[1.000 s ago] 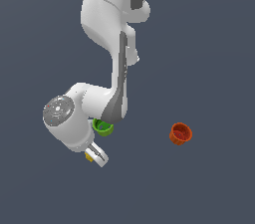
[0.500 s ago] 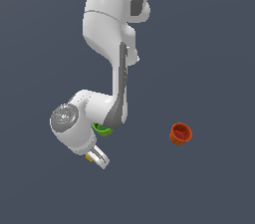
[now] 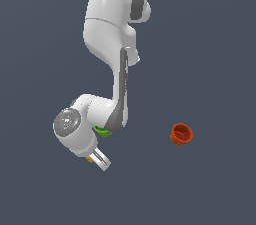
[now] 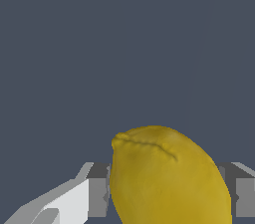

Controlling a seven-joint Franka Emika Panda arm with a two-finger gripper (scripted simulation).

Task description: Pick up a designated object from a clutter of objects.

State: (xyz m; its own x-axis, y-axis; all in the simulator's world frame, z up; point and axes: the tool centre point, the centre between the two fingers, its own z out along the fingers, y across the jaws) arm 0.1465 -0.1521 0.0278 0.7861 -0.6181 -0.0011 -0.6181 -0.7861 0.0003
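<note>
The white arm (image 3: 107,44) fills most of the exterior view, folding down from the top of the picture and bending toward the exterior view's left, where its round wrist joint sits low over the plain grey counter (image 3: 210,59). Below that joint the gripper (image 3: 98,158) points down and toward the exterior view's right.

In the wrist view the gripper (image 4: 162,193) has one grey finger on each side of the lemon (image 4: 167,175), and the fruit fills the gap between them, but the gripper is still open around the lemon. The lemon's skin is bright yellow with a creased, nubby tip facing away from the camera. Nothing else shows on the grey surface beyond it in that view. Whether the lemon touches the counter cannot be told.

In the exterior view only a small yellow sliver of the lemon (image 3: 90,159) peeks out beside the gripper, just under the wrist.

An orange cup (image 3: 181,134) stands well apart from the arm, toward the exterior view's right, its open mouth tilted up.

A green cup (image 3: 102,130) is mostly hidden behind the arm's lower link; only a bright green edge shows, just beside the wrist.
</note>
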